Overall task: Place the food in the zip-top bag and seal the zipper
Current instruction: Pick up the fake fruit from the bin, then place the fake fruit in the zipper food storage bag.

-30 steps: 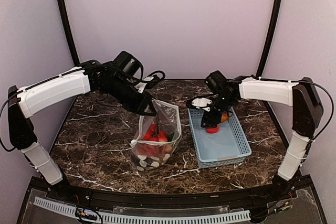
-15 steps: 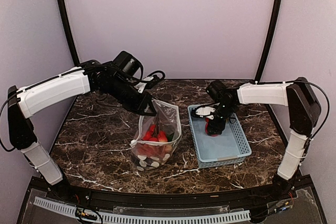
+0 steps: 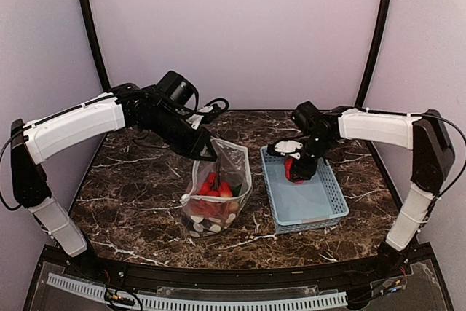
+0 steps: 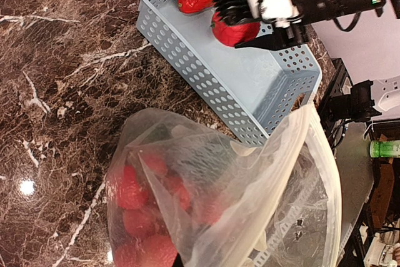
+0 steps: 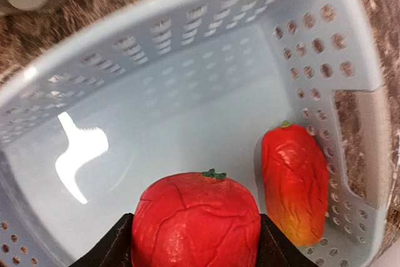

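The zip-top bag (image 3: 218, 187) stands on the table with its mouth open, and my left gripper (image 3: 210, 155) is shut on its upper edge. Several red food pieces (image 4: 134, 217) lie inside the bag (image 4: 250, 192). I cannot make out the zipper slider. My right gripper (image 5: 197, 242) is inside the light-blue basket (image 5: 187, 92), its fingers pressed against both sides of a round red piece (image 5: 197, 220), which also shows from above (image 3: 290, 170). A longer red-yellow piece (image 5: 294, 186) lies against the basket's wall beside it.
The basket (image 3: 313, 205) sits just right of the bag on the dark marble table (image 3: 131, 187). Black frame posts rise at the back left and right. A white slotted rail (image 3: 218, 301) runs along the near edge.
My right gripper shifted a little in the basket and closed on the round red piece, which now sits a little farther back. The left arm and the bag have not moved.
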Robot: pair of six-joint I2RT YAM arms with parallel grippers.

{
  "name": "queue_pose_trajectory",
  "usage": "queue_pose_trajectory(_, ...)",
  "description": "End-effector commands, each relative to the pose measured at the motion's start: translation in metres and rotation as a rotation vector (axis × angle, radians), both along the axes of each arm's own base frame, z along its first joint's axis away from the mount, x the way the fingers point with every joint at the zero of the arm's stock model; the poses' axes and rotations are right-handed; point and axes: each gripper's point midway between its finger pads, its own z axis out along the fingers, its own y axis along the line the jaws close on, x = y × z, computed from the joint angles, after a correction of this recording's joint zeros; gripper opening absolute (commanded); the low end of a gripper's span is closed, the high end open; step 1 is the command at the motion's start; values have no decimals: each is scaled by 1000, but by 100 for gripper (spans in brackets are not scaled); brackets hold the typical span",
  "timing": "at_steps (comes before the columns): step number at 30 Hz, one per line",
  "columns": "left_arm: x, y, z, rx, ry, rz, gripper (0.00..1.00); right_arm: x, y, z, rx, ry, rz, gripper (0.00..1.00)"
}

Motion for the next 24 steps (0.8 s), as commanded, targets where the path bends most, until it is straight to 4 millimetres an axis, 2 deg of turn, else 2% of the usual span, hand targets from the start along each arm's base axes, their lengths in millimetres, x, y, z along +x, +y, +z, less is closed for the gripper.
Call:
queue_pose_trajectory(1,-3,3,8,-21,-13,3,1,-10,26,90,225,-46,42,50)
queue_pose_trajectory(6,-1,0,7,-26,-14,4,1,-39,57,168,443,-61,171,48)
queue_pose_trajectory(10,0,-1,4,-25,-10,6,1,-66,80,217,572,-36,273,49)
queue_pose_trajectory(13,0,-3,5,-35,-11,7,1,-86,95,244,658,11,340,49)
queue_pose_trajectory(18,1,-4,6,-39,-10,8,1,-117,123,262,728,67,455,50)
queue_pose_trajectory(24,1,-3,7,-43,-14,10,1,-137,155,257,701,104,536,50)
